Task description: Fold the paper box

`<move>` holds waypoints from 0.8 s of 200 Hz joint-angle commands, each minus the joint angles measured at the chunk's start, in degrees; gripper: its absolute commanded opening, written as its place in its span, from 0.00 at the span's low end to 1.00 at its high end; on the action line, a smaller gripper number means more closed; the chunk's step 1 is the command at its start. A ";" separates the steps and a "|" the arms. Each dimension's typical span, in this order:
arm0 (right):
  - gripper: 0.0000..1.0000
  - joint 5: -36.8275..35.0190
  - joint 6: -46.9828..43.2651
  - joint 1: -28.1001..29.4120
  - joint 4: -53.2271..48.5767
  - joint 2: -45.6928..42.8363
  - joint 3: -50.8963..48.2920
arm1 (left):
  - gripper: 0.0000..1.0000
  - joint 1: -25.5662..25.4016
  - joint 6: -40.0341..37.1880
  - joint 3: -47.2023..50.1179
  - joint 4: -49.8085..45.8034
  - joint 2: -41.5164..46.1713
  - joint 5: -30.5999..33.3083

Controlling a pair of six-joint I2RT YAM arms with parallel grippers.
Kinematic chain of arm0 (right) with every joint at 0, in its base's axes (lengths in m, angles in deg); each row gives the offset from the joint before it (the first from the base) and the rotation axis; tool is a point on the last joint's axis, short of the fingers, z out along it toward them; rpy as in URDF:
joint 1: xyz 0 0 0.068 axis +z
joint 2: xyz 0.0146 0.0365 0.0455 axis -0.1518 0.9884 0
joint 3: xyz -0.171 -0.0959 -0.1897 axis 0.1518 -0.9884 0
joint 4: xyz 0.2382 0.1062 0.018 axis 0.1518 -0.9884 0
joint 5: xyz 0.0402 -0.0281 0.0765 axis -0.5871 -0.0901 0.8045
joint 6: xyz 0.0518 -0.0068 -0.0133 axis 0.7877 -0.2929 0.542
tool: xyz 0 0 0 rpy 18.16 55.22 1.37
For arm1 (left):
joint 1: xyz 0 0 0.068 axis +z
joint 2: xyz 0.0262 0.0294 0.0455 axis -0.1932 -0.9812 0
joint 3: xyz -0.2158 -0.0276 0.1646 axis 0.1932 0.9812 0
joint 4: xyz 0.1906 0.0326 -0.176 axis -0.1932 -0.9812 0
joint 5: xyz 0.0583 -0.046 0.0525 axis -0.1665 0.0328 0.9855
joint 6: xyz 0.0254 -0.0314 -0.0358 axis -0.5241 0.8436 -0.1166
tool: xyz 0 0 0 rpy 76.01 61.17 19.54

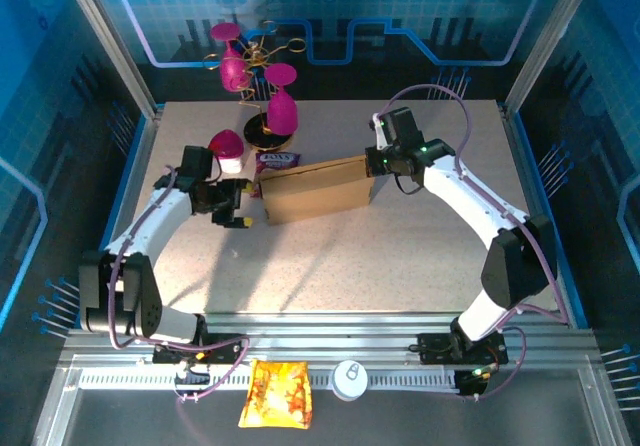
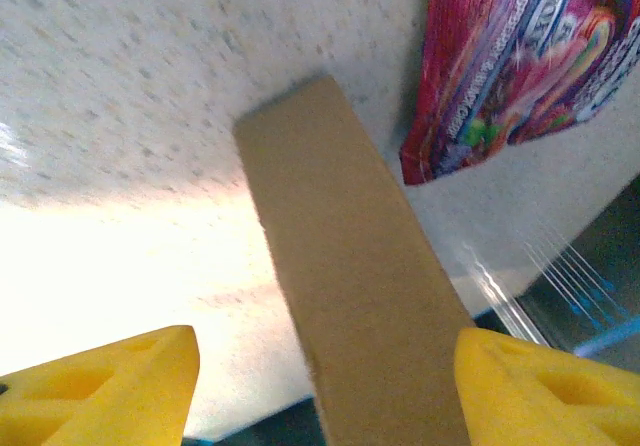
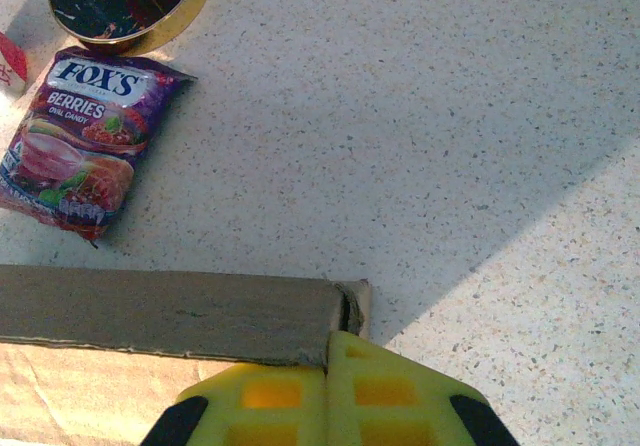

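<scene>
Plain brown paper box point(image 1: 318, 189), opened out and standing mid-table; right end pinched in jaws.

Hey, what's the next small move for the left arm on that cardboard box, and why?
Probably close the left gripper on the paper box. Its fingers are open with a cardboard panel of the box standing between them, while the right gripper looks pinched on the box's other end, steadying it.

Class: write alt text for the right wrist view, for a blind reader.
The edge of a plain brown cardboard box crosses the lower left, yellow fingers closed at its right end. A purple berry candy packet lies beyond on the speckled table.
</scene>
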 commanded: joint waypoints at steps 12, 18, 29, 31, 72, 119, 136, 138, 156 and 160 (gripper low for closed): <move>0.00 -0.75 -0.80 1.26 -5.88 3.22 0.68 | 0.54 1.22 -25.53 -7.83 -14.24 3.51 12.06; 0.00 -0.77 -0.89 1.26 -6.02 3.40 0.98 | 0.49 1.22 -29.75 -8.76 -14.05 3.97 12.83; 0.00 -0.67 -1.12 1.26 -6.21 3.62 1.40 | 0.46 1.13 -38.23 -9.79 -12.01 4.71 11.44; 0.00 -0.59 -1.19 1.26 -6.24 3.67 1.47 | 0.45 1.13 -39.74 -9.95 -11.73 4.80 11.09; 0.00 -0.39 -1.77 1.26 -6.92 4.24 2.31 | 0.40 -1.48 -64.99 -15.66 -10.97 5.75 5.86; 0.00 0.08 -2.14 1.26 -7.55 4.30 2.55 | 0.47 -9.20 -81.34 -20.24 -16.14 1.86 10.45; 0.00 0.21 -2.20 1.13 -7.80 4.49 2.74 | 0.46 -9.42 -82.47 -21.57 -17.55 -0.34 13.12; 0.00 0.21 -2.21 1.18 -7.80 4.50 2.84 | 0.46 -9.51 -82.62 -21.66 -17.64 -0.53 13.44; 0.00 0.65 -2.30 1.01 -8.12 4.84 3.07 | 0.46 -9.66 -83.75 -22.26 -17.42 -1.18 16.72; 0.00 0.79 -2.30 1.00 -8.18 4.84 3.19 | 0.46 -9.68 -83.94 -22.33 -17.26 -1.23 17.34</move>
